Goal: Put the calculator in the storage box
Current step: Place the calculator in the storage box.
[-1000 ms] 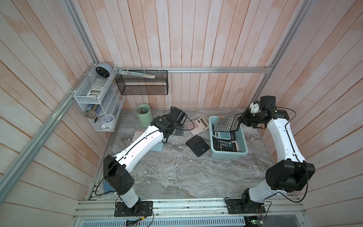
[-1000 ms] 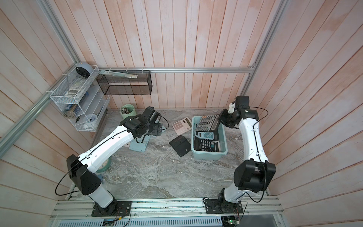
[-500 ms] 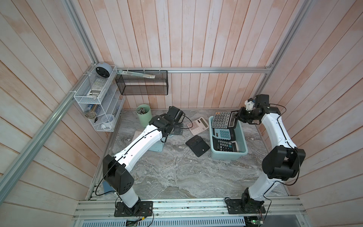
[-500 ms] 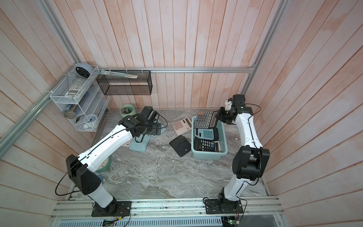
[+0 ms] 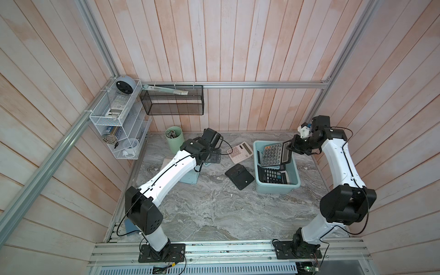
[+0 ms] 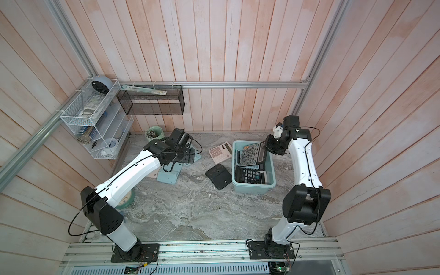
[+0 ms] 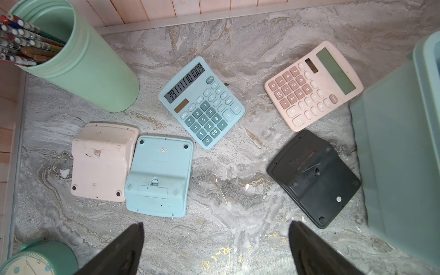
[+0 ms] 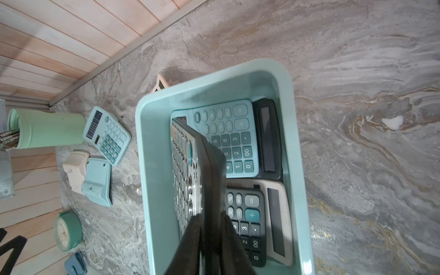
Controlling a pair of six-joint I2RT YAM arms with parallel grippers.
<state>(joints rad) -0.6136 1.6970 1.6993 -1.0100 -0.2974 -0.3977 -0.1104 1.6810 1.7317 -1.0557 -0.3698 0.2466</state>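
We see the right gripper [image 5: 290,149] clenched on one end of the dark calculator [image 5: 272,154], holding it tilted over the back half of the storage box [image 5: 277,189], which stands near the right edge of the tabletop [image 5: 214,209] with other calculators [image 8: 238,142] lying inside. The left gripper [image 7: 215,223] hangs released, jaws wide apart, above the back of the tabletop, where a blue calculator [image 7: 202,102], a pink calculator [image 7: 314,85] and a face-down black calculator [image 7: 314,178] lie loose between the green cup [image 7: 95,78] and the box.
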